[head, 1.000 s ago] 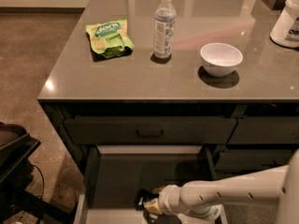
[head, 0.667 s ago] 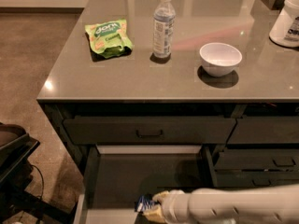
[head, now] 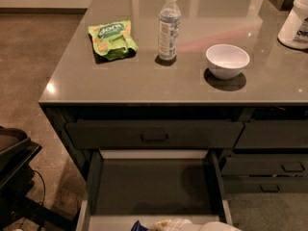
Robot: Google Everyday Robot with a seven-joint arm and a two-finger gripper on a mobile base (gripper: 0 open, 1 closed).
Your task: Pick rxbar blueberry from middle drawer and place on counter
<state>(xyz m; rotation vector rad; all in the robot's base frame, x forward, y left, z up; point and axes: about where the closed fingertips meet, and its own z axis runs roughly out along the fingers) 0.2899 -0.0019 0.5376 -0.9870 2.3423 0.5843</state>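
The pale gripper [head: 169, 224] is cut off at the bottom edge — closed — beside a dark blue snack bar [head: 139, 225].

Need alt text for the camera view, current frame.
The gripper sits at the bottom edge over the open middle drawer, beside a dark blue rxbar blueberry. Above, the counter holds a green snack bag, water bottle, white bowl and white tub.

My one camera sits high in front of the worktop [head: 144, 81], looking steeply down across it and into the open middle drawer [head: 154, 186] from fairly near. I see the tool [head: 162, 224] only at the bottom edge, over the drawer's front.
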